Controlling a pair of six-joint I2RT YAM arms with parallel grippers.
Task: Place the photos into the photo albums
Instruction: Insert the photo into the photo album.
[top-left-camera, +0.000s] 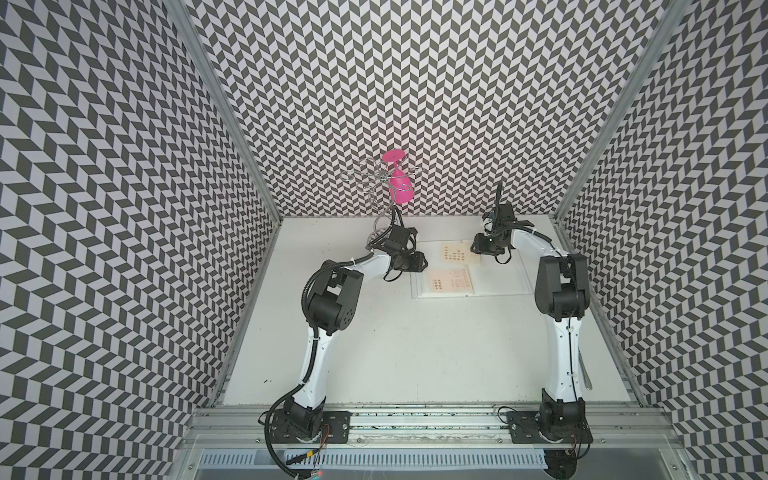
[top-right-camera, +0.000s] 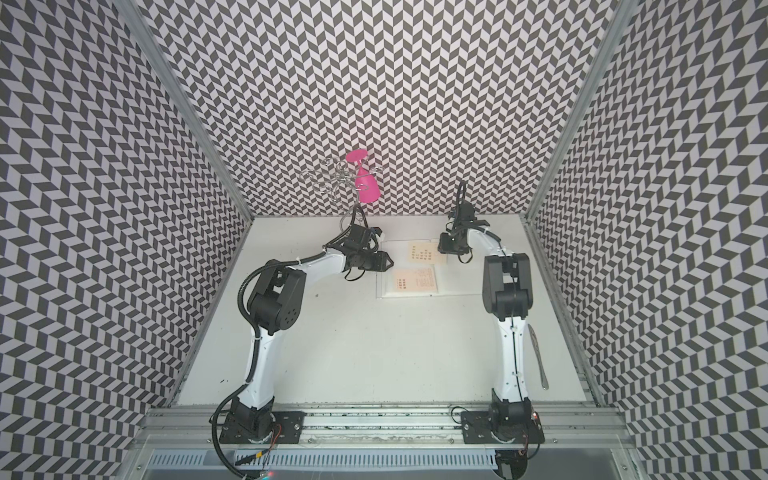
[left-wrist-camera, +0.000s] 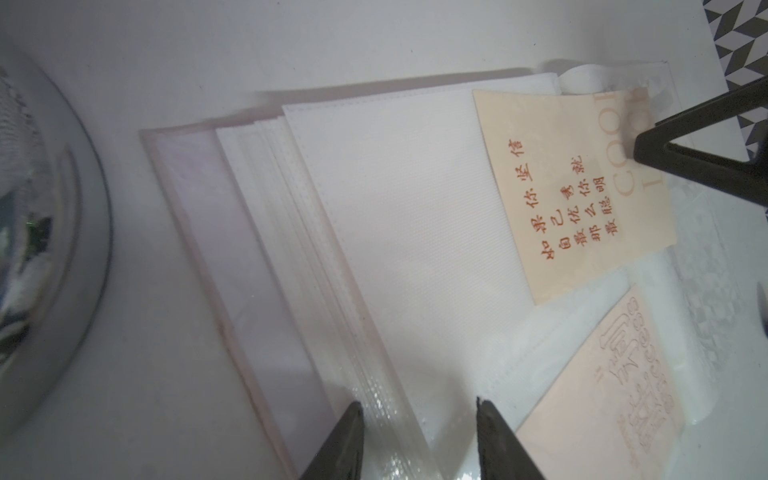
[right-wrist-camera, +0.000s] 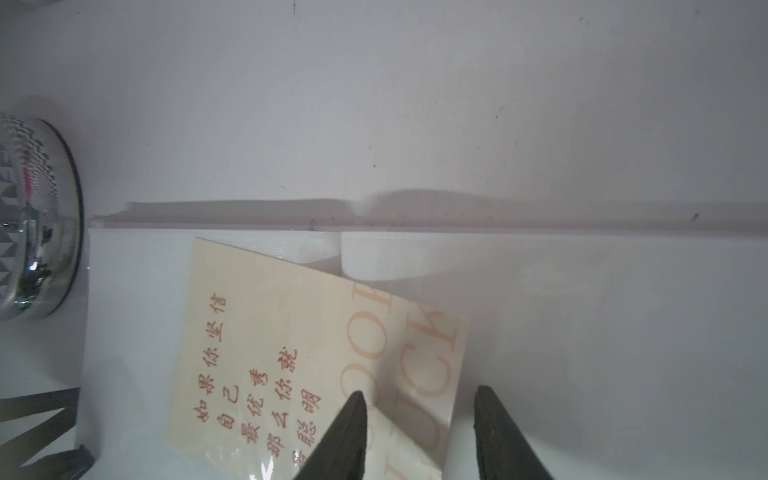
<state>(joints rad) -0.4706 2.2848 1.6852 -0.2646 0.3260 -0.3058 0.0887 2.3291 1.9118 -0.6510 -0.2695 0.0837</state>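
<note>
The white photo album (top-left-camera: 498, 278) (top-right-camera: 457, 278) lies open at the far middle of the table. Two cream photos with red text rest on its pages: an upper one (top-left-camera: 457, 252) (right-wrist-camera: 291, 340) and a lower one (top-left-camera: 451, 282) (left-wrist-camera: 602, 399). My left gripper (top-left-camera: 424, 263) (left-wrist-camera: 419, 403) is open at the album's left side, its jaws either side of the stacked clear page edges (left-wrist-camera: 386, 411). My right gripper (top-left-camera: 473, 248) (right-wrist-camera: 419, 392) is open over the upper photo's right end, one finger over the card and one over the bare page. That end looks hazy, as if under clear film.
A chrome wire rack (top-left-camera: 374, 174) with a pink goblet (top-left-camera: 401, 183) hanging upside down stands at the back left, its round base (left-wrist-camera: 41, 249) (right-wrist-camera: 37, 216) close to the album. A long metal utensil (top-right-camera: 538, 357) lies right of the right arm. Patterned walls enclose three sides.
</note>
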